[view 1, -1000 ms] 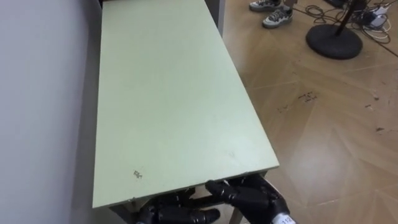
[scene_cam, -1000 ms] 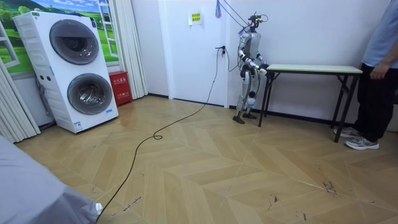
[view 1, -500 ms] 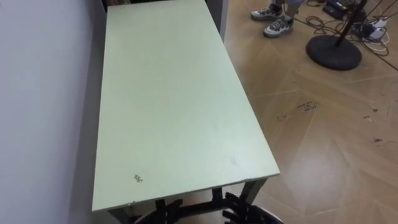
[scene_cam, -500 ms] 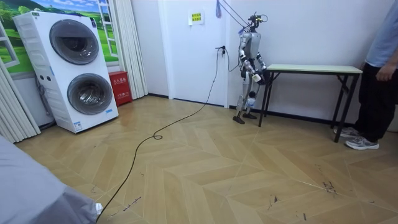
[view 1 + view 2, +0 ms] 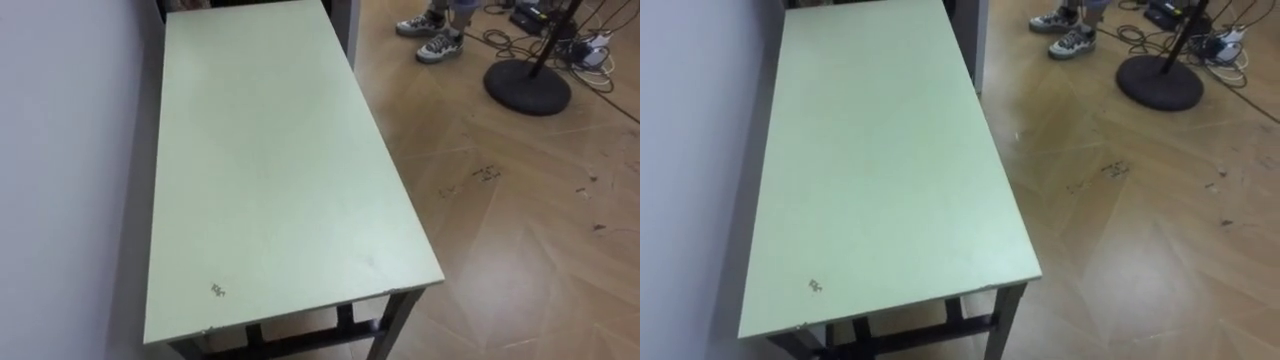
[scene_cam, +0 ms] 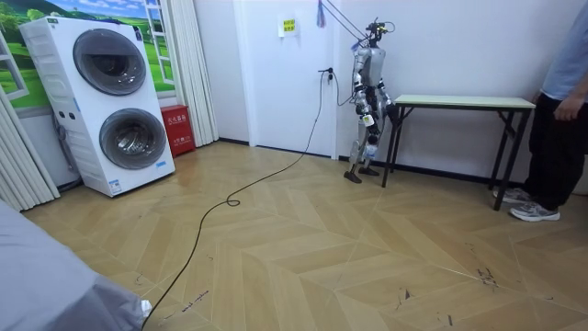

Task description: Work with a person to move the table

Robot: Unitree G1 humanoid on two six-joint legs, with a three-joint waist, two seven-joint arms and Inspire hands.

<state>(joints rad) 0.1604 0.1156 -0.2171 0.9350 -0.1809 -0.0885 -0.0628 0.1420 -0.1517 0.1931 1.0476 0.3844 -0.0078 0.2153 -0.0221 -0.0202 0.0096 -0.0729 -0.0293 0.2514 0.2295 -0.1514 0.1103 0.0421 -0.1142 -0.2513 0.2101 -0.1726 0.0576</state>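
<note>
One long table (image 5: 270, 150) with a pale green top and black legs stands with its long side against the grey wall (image 5: 60, 150) on the robot's left. Its near short edge lies at the bottom of the eye views, over the black frame. The robot stands upright at that end, at the room view's left end of the table, facing along it.

In the room view its right hand (image 6: 367, 119), on the side towards the camera, hangs low before its hips, just beside the table's end leg and below the top. The left hand (image 6: 375, 113) is a dark shape close behind it. Both are too small there to tell whether they are released, clenched or grasping anything.

At the far end a person (image 6: 560, 101) in a blue top and dark trousers stands just beside the table, arm bent at the waist and off the top. The person's grey shoes (image 5: 437, 45) show on the wooden floor (image 5: 520, 220), near the round black base of a stand (image 5: 527, 83) and some cables (image 5: 590, 40).

As for writing, a small dark mark (image 5: 217, 290) near the table's front corner cannot be read. The same goes for the yellowish notice (image 6: 289, 27) on the white door and the red box (image 6: 176, 129) beside the stacked washing machines (image 6: 101, 101).
</note>
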